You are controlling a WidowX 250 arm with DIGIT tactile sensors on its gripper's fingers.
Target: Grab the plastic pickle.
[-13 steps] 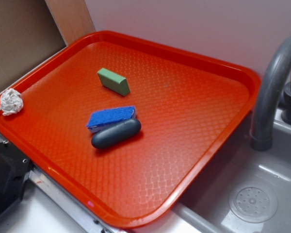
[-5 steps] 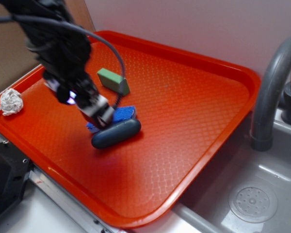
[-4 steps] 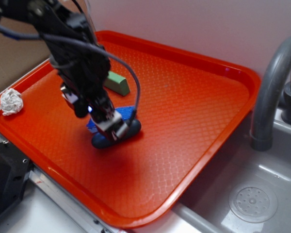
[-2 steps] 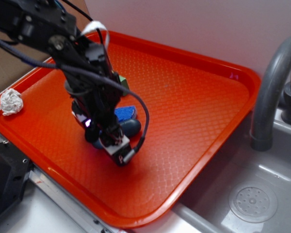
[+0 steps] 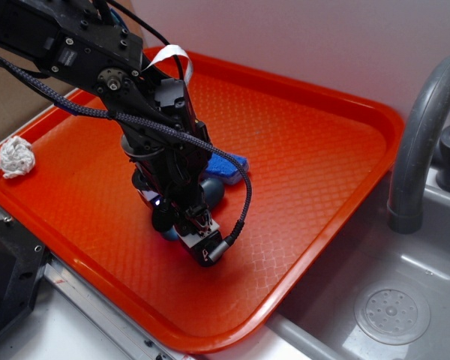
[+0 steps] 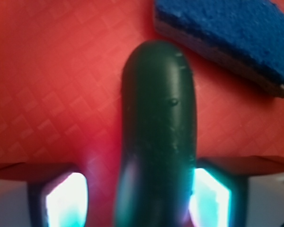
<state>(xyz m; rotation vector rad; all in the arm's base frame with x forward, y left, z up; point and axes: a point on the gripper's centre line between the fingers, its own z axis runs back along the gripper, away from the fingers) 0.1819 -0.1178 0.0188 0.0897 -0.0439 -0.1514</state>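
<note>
Textured orange tray (image 5: 322,157) beside a grey sink (image 5: 405,300), pale wall (image 5: 307,37) behind.

plastic pickle (image 5: 212,192) mostly behind arm

The plastic pickle (image 6: 158,127) is lying flat on the red tray. It is dark grey-green, smooth and shiny, and it is shaped like a fat capsule with round ends. A few tiny bumps are showing on its skin. In the wrist view it is running straight up the middle, with its far round end pointing toward a blue sponge. In the exterior view only a small dark part (image 5: 212,193) is peeking out from behind the black arm.
</note>
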